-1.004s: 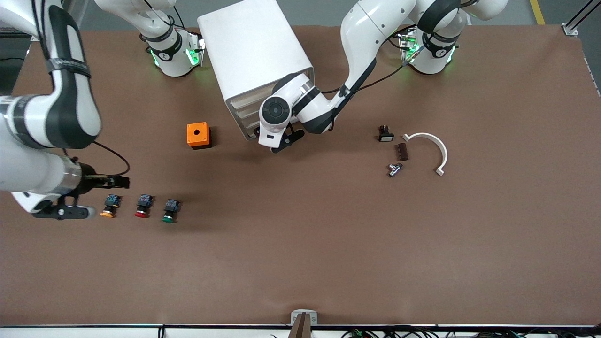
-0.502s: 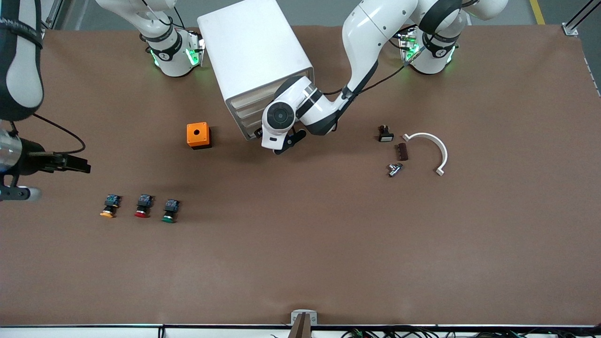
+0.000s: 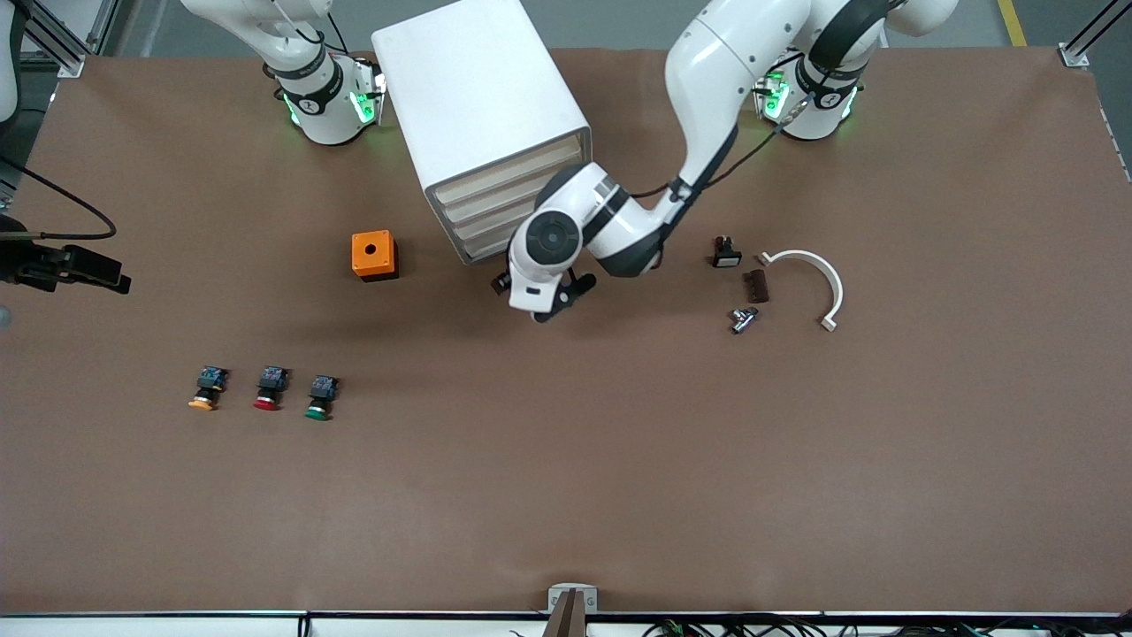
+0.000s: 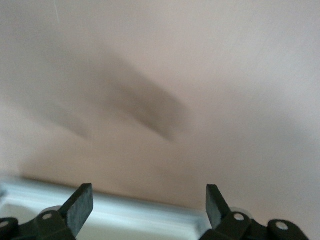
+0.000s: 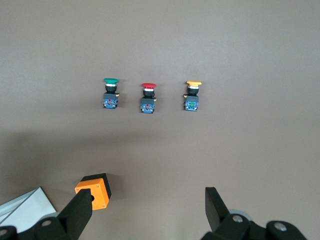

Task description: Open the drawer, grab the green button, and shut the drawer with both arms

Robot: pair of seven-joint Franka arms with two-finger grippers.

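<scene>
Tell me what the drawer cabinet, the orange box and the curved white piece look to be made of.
Drawer cabinet: smooth white casing with a soft sheen, likely painted metal or plastic.
Orange box: uniform matte orange with a round hole on top, probably moulded plastic.
Curved white piece: thin matte white arc, likely plastic, though the look leaves it open.

drawer cabinet: the white boxy drawer cabinet (image 3: 482, 124) stands between the two arm bases.
box: the orange box with a round hole (image 3: 374, 256) lies beside the cabinet, toward the right arm's end.
button: the green-capped push button (image 3: 320, 396) lies nearer the front camera than the cabinet, toward the right arm's end.
row: the red-capped button (image 3: 270, 387) and yellow-capped button (image 3: 208, 388) lie beside it.
left gripper (image 3: 538, 299): in front of the cabinet's drawers.
</scene>
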